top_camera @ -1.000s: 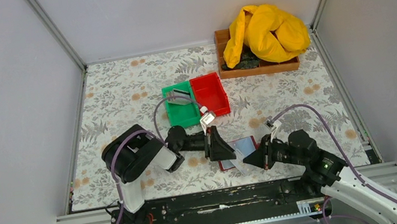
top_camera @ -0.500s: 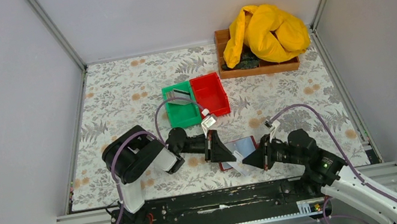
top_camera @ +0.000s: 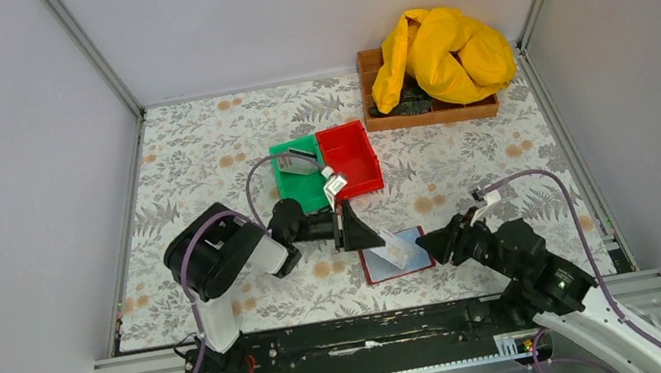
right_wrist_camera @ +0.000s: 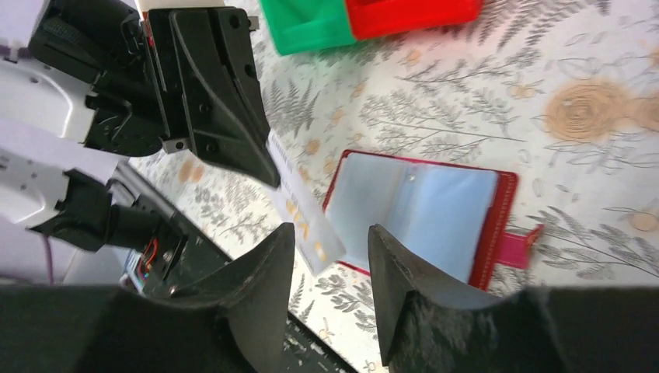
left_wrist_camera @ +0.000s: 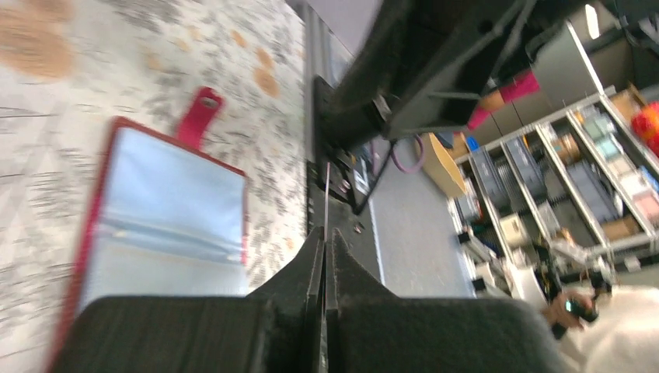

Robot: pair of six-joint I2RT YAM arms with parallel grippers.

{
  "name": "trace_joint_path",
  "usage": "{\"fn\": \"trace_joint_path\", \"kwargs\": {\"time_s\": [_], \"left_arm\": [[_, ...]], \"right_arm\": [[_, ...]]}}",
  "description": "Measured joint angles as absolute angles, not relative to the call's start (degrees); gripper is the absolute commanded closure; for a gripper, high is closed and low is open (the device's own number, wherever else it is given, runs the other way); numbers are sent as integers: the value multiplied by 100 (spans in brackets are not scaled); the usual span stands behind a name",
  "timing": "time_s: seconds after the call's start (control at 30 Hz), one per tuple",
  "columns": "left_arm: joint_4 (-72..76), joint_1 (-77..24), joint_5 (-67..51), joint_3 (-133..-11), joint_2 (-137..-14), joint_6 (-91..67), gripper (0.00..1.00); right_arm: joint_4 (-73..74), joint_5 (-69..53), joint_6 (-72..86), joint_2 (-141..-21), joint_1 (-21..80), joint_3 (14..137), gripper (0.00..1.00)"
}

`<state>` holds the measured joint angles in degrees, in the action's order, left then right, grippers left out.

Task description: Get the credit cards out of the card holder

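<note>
Left gripper [left_wrist_camera: 326,237] is clenched on one credit card [right_wrist_camera: 301,214]. The card is seen edge-on in the left wrist view, pinched at one end and slanting down toward the card holder [right_wrist_camera: 420,203]. I can't tell whether the card's free end touches the holder.

The holder lies open and flat on the table [top_camera: 200,158], grey-blue face up. Its strap tab [right_wrist_camera: 514,247] sticks out on the far side from the left gripper. It sits close to the table's near edge, between the two grippers.

Right gripper [right_wrist_camera: 332,237] has its jaws apart, gripping nothing, just beside the card's free end.

Green bin [top_camera: 302,189] and red bin [top_camera: 350,158] touch each other, just beyond the left gripper. Another card [top_camera: 300,160] is in the green one.

Wooden tray [top_camera: 380,122] with yellow cloth [top_camera: 441,51] sits at the far right corner, well apart. Bare floral cloth lies left of the bins and between the holder and the tray.
</note>
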<state>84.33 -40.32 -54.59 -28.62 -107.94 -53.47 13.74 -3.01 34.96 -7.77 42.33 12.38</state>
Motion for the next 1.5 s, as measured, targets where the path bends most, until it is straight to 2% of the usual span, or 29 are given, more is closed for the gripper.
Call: {"fn": "trace_joint_path", "kwargs": {"time_s": [0.1, 0.37, 0.67, 1.0, 1.5], "left_arm": [[7758, -3726, -5264, -3092, -10770, -5179, 100], [3291, -3280, -4021, -4851, -9972, -3470, 100], [1035, -2307, -3411, -5634, -9360, -2888, 100], [-71, -1789, -2110, -6049, -8809, -2814, 100], [-309, -1789, -722, -6285, -9078, -3286, 100]], "right_arm": [[1566, 154, 3551, -550, 4230, 1238, 53], [1669, 528, 3529, -849, 4233, 1238, 53], [1229, 528, 3105, -1975, 4233, 1271, 53], [692, 480, 2917, -2523, 4233, 1304, 53], [248, 489, 2982, -2910, 4233, 930, 53]]}}
